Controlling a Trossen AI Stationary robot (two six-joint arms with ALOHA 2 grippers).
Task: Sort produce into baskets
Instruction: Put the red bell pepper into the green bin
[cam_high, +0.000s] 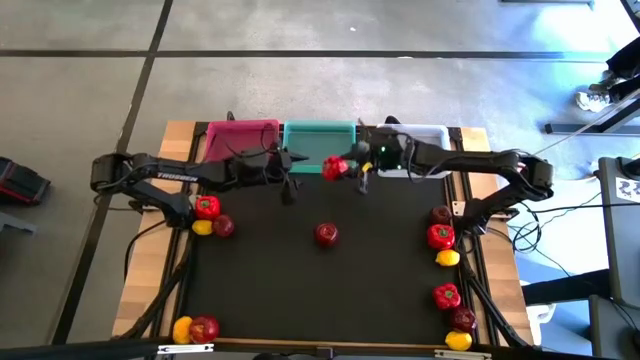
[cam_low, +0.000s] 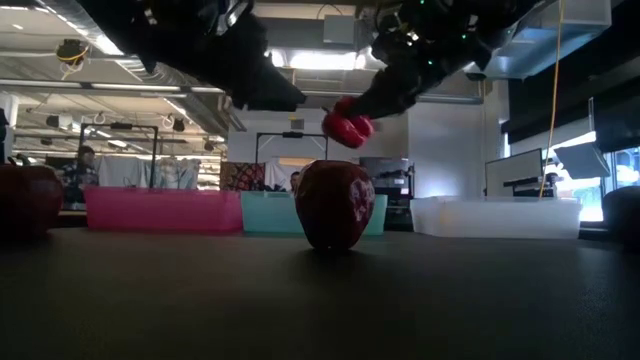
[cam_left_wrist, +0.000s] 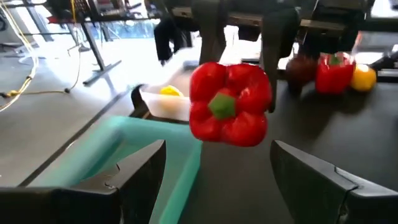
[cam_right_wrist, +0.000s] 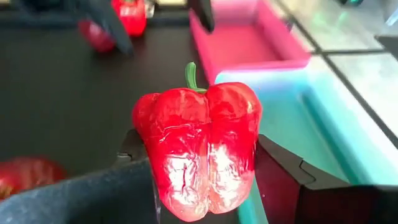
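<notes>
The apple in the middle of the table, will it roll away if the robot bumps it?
Probably a bit. The apple looks round and shiny, so it may roll or slip. It sits upright on a flattish bottom now, so a light touch might only wobble it.

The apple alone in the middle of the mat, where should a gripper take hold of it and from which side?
Grip the apple across its widest middle, coming straight down from above. It stands upright and round in the low view, apart from all other produce, so fingers can drop either side. Its curved skin may slip if gripped higher.
</notes>
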